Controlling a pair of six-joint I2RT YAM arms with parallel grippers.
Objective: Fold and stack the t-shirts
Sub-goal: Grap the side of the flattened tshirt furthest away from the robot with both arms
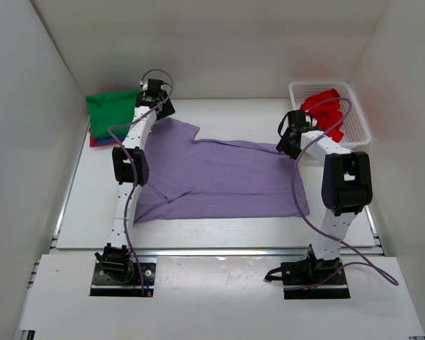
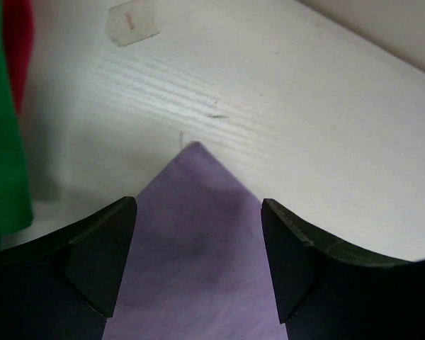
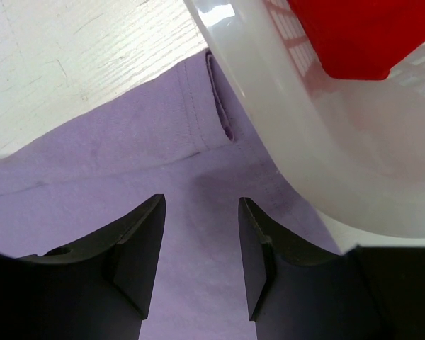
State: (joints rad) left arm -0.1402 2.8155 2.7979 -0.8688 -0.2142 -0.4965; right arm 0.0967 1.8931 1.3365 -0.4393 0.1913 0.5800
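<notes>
Top view: the soft lavender-purple cloth t-shirt [image 1: 219,177] lies spread flat mid-frame, limp and light; I would take it by its upper corners. Left wrist view: my left gripper [image 2: 197,234] hangs wide open over a pointed corner, gripping nothing. Right wrist view: the right gripper [image 3: 202,212], half open, hovers over cloth beside the white plastic basket [image 3: 283,134], empty.

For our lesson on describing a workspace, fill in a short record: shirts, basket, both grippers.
Spread shirt: lavender t-shirt, flat on table
Left gripper: open, above its far-left corner
Right gripper: open, above its edge beside the basket
Basket: white, far right, holds red t-shirt
Stack: far left, green t-shirt on top
</notes>
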